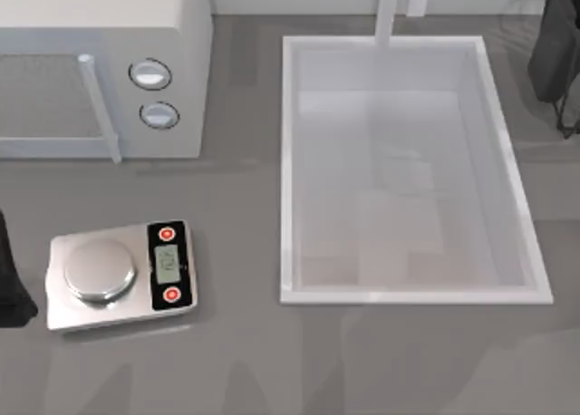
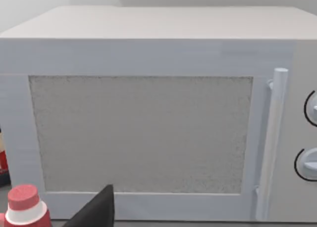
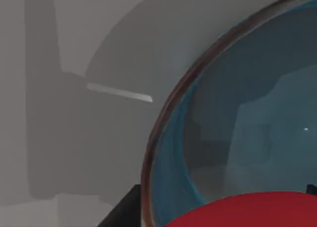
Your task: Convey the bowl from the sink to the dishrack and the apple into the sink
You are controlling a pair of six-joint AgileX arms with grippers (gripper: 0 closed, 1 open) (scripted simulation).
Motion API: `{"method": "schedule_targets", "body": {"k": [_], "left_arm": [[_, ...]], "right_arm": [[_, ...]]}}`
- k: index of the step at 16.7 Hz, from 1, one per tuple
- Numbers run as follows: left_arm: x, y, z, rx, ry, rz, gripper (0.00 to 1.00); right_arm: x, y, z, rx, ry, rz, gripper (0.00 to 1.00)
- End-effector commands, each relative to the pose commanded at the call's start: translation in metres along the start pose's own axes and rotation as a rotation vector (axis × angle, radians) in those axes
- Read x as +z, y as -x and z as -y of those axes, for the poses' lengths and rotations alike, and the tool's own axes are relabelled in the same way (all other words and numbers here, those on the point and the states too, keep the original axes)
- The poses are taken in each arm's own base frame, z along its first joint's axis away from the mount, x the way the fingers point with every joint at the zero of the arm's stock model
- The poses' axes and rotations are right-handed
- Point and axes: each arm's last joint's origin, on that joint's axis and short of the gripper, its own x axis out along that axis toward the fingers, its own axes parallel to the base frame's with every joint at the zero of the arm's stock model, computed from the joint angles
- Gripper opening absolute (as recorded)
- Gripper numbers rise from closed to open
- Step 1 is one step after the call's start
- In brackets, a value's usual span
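The white sink fills the middle and right of the top view, its pale faucet at the far rim. My right gripper hangs beyond the sink's far right corner. Its wrist view looks closely at the blue bowl, with its reddish-brown rim and teal inside. The red apple shows against the bowl's inside; whether it lies in the bowl I cannot tell. My left gripper is parked at the table's left edge. The dishrack is out of view.
A white microwave stands at the back left, and the left wrist camera faces its door. A silver scale with red buttons lies front left. A red-capped bottle stands near the left gripper.
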Motion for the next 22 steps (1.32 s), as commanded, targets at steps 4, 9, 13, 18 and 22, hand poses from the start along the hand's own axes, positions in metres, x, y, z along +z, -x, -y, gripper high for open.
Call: {"method": "schedule_targets", "body": {"k": [4,9,13,18,22], "left_arm": [[0.000,0.000,0.000,0.000,0.000,0.000,1.00],[0.000,0.000,0.000,0.000,0.000,0.000,1.00],[0.000,0.000,0.000,0.000,0.000,0.000,1.00],[0.000,0.000,0.000,0.000,0.000,0.000,1.00],[0.000,0.000,0.000,0.000,0.000,0.000,1.00]], "right_arm": [[-0.004,0.042,-0.001,-0.002,0.000,0.010,0.00],[-0.004,0.046,-0.003,0.001,0.001,0.015,0.00],[0.001,0.042,-0.010,-0.029,0.021,0.053,0.00],[0.023,0.027,-0.045,-0.148,0.102,0.249,0.00],[0.038,0.016,-0.091,-0.246,0.168,0.502,0.00]]}}
